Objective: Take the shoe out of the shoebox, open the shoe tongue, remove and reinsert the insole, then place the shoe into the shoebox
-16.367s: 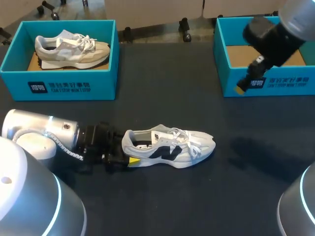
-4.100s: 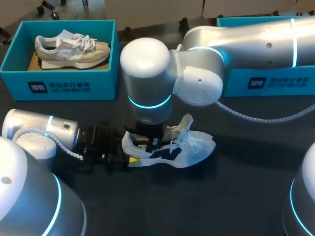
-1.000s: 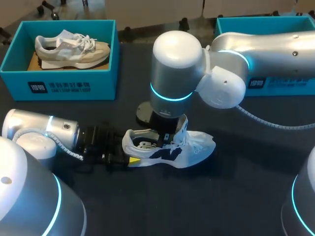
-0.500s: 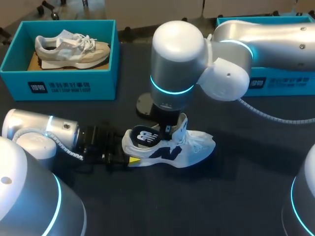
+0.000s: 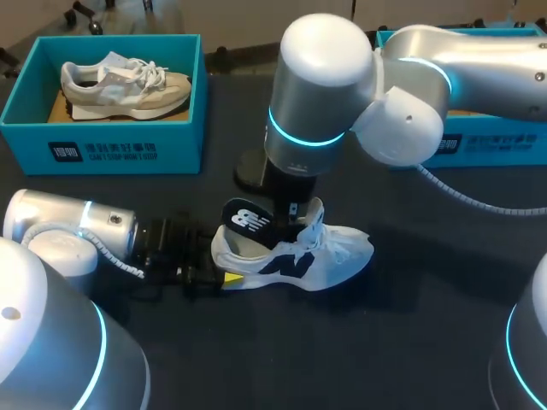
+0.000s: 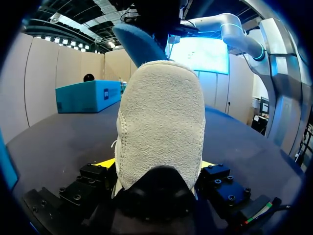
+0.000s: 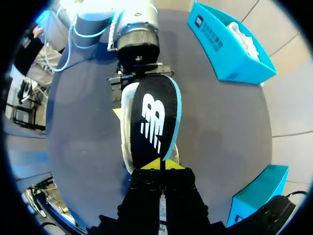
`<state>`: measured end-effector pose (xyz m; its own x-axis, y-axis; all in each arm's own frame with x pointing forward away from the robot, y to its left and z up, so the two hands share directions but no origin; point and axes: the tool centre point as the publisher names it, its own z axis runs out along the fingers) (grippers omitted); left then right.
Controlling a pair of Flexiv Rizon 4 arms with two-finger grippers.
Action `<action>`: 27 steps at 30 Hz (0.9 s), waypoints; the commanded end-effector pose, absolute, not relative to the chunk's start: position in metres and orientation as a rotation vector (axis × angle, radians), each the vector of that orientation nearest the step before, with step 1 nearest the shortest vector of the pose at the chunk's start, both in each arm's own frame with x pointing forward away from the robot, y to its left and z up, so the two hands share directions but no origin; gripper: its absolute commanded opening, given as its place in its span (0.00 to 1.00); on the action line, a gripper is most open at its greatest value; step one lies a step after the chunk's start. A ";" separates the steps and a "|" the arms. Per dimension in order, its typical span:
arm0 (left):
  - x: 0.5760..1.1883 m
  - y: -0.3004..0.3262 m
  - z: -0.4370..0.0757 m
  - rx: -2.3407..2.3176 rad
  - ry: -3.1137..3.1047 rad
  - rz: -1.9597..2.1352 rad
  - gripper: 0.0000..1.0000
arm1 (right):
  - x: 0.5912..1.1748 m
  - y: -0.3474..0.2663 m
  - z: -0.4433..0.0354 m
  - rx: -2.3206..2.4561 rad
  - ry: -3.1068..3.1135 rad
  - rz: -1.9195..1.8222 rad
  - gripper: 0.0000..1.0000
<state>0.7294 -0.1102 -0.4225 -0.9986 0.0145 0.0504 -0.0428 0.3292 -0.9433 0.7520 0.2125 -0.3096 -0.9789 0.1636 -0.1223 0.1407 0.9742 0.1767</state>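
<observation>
A grey-white sneaker (image 5: 299, 256) lies on its sole on the dark table, toe to the right. My left gripper (image 5: 224, 277) comes in low from the left, and its fingers clasp the heel (image 6: 161, 117) from both sides. My right arm hangs over the shoe's opening. Its gripper (image 7: 160, 165) is shut on the middle of the black insole (image 7: 152, 122). The insole (image 5: 246, 221) is tilted up, its heel end raised above the collar. Its blue underside (image 6: 139, 44) shows above the heel. The laces and tongue (image 5: 314, 224) stand loosely up.
A blue shoebox (image 5: 102, 149) at the back left holds a second sneaker (image 5: 124, 85). Another blue shoebox (image 5: 487, 141) stands at the back right, mostly behind my right arm. Bare table lies in front of and to the right of the shoe.
My right gripper has come down to the shoe and drawn the insole up out of the shoe, so its heel end now stands clear of the collar. The left gripper and the shoe stayed put.
</observation>
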 end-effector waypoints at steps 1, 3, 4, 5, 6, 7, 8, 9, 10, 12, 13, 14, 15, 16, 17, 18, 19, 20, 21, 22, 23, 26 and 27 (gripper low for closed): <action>0.731 -0.110 -0.424 0.025 -2.519 1.790 0.00 | 0.757 0.220 -0.306 0.194 2.999 0.264 0.00; 0.731 -0.110 -0.424 0.025 -2.519 1.790 0.00 | 0.760 0.225 -0.304 0.172 3.012 0.278 0.00; 0.731 -0.110 -0.424 0.025 -2.519 1.790 0.00 | 0.761 0.227 -0.304 0.164 3.011 0.295 0.00; 0.731 -0.110 -0.424 0.025 -2.519 1.790 0.00 | 0.762 0.229 -0.305 0.157 3.020 0.293 0.00; 0.731 -0.110 -0.424 0.025 -2.519 1.790 0.00 | 0.763 0.231 -0.305 0.150 3.023 0.298 0.00; 0.731 -0.110 -0.424 0.025 -2.519 1.790 0.00 | 0.763 0.232 -0.305 0.140 3.025 0.311 0.00; 0.731 -0.110 -0.424 0.025 -2.519 1.790 0.00 | 0.764 0.233 -0.305 0.138 3.024 0.319 0.00; 0.731 -0.110 -0.424 0.025 -2.519 1.790 0.00 | 0.764 0.234 -0.306 0.137 3.027 0.320 0.00; 0.731 -0.110 -0.424 0.025 -2.519 1.790 0.00 | 0.765 0.235 -0.306 0.136 3.031 0.327 0.00; 0.731 -0.110 -0.424 0.025 -2.519 1.790 0.00 | 0.765 0.238 -0.307 0.128 3.034 0.348 0.00; 0.731 -0.110 -0.424 0.025 -2.519 1.790 0.00 | 0.766 0.239 -0.307 0.126 3.035 0.356 0.00; 0.731 -0.110 -0.424 0.025 -2.519 1.790 0.00 | 0.767 0.240 -0.308 0.119 3.040 0.364 0.00; 0.731 -0.110 -0.424 0.025 -2.519 1.790 0.00 | 0.767 0.242 -0.309 0.114 3.044 0.365 0.00; 0.731 -0.110 -0.424 0.025 -2.519 1.790 0.00 | 0.767 0.244 -0.309 0.111 3.044 0.365 0.00; 0.731 -0.110 -0.424 0.025 -2.519 1.790 0.00 | 0.768 0.245 -0.309 0.106 3.045 0.366 0.00; 0.731 -0.110 -0.424 0.025 -2.519 1.790 0.00 | 0.768 0.246 -0.309 0.098 3.047 0.364 0.00; 0.731 -0.110 -0.424 0.025 -2.519 1.790 0.00 | 0.767 0.247 -0.309 0.092 3.050 0.364 0.00; 0.731 -0.110 -0.424 0.025 -2.519 1.790 0.00 | 0.767 0.247 -0.308 0.087 3.051 0.368 0.00; 0.731 -0.110 -0.424 0.025 -2.519 1.790 0.00 | 0.767 0.247 -0.308 0.083 3.051 0.378 0.00; 0.731 -0.110 -0.424 0.025 -2.519 1.790 0.00 | 0.767 0.248 -0.307 0.081 3.052 0.381 0.00; 0.731 -0.110 -0.424 0.025 -2.519 1.790 0.00 | 0.767 0.247 -0.306 0.080 3.054 0.382 0.00; 0.731 -0.110 -0.424 0.025 -2.519 1.790 0.00 | 0.765 0.245 -0.302 0.080 3.064 0.409 0.37; 0.731 -0.110 -0.424 0.025 -2.519 1.790 0.00 | 0.764 0.245 -0.300 0.083 3.060 0.452 0.42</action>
<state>0.7298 -0.1099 -0.4225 -0.9986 0.0145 0.0503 -0.0427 0.3291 -0.9433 0.7645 0.2497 -0.3031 -0.9973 0.0599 -0.0431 0.0467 0.9645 0.2601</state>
